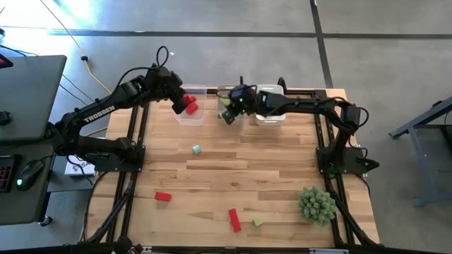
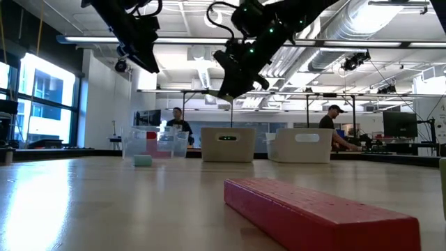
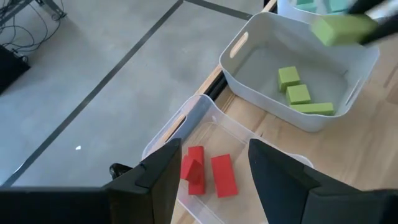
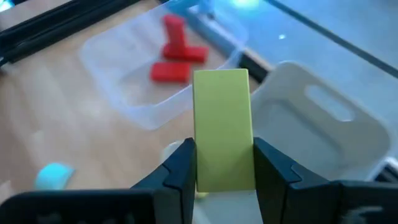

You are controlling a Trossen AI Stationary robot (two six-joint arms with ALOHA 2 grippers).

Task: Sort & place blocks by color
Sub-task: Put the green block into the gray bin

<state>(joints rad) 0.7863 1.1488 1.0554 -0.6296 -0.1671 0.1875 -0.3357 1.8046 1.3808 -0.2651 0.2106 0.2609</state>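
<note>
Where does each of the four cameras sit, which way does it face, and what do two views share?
High view: above the table, facing straight down; both arms show.
Low view: at table-top height, facing level across to the room; both arms enter from above.
Left wrist view: on the left arm, facing past the open left gripper into the bin with red blocks.
Right wrist view: on the right arm; the right gripper grips a yellow-green block.
Shared: both wrist views show that block.

**A robotics lab in an open industrial hall**

Beyond the wooden table (image 1: 233,183), exposed ceiling ducts (image 2: 390,21) and strip lights run overhead. Two people (image 2: 333,125) stand at benches with monitors (image 2: 399,124). Polished concrete floor (image 1: 212,17) surrounds the rig; tall windows (image 2: 42,104) light one side.
</note>
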